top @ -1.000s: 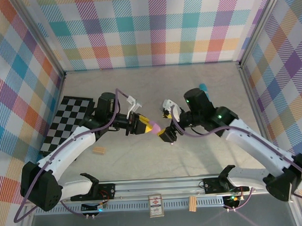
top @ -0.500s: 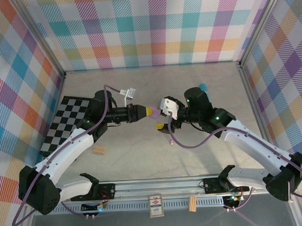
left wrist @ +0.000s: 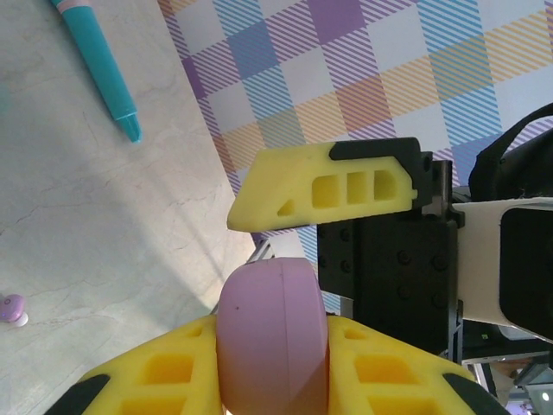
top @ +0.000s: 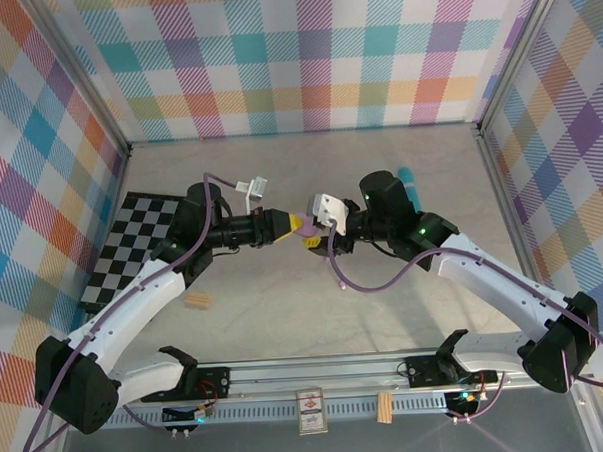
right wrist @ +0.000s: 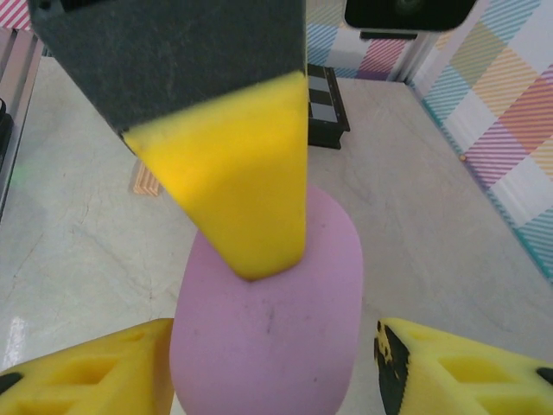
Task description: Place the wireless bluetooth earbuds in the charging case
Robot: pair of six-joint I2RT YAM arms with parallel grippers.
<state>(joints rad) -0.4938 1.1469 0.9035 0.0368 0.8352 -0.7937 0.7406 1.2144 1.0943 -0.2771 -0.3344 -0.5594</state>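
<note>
Left arm (top: 149, 288): runs from its base at the near left out over the table, bends at the elbow, and its forearm and wrist lie level toward the centre.

Left gripper (top: 299, 225): points right, jaws clamped on a pink charging case (right wrist: 268, 346), which sticks out beyond the yellow fingertips.

Right arm (top: 484, 273): runs from the near right, bent at the elbow, wrist turned left.

Right gripper (top: 318, 235): faces the left gripper at mid-table. Jaws are parted and straddle the free end of the case. In the right wrist view, one of its fingers (right wrist: 95, 372) seems to lie against the case. The other stands just clear.
</note>
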